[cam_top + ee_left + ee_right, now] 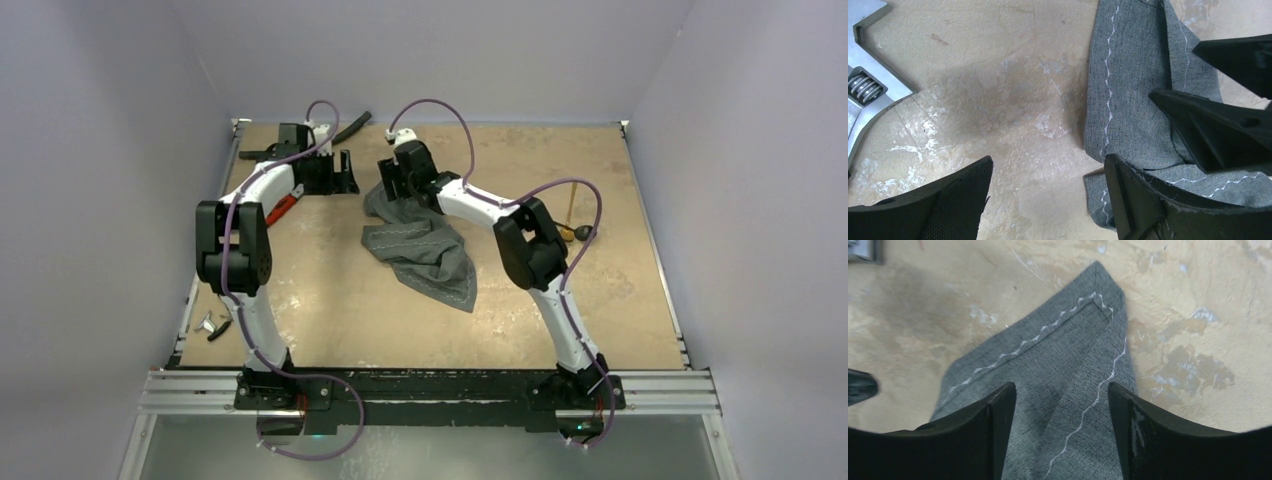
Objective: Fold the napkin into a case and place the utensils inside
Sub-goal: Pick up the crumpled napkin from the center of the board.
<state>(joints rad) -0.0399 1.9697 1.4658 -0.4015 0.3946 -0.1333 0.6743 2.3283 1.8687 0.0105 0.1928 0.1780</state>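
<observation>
The grey napkin lies crumpled in the middle of the table. My right gripper is open at its far corner; in the right wrist view the fingers stand apart on either side of a folded corner of the napkin, not closed on it. My left gripper is open and empty just left of the napkin; in the left wrist view its right finger lies over the napkin's edge. The gold utensil and the black spoon lie at the right.
A red-handled wrench lies under the left arm, its metal jaw in the left wrist view. A black hose lies at the back edge. A small metal and black item lies at the near left.
</observation>
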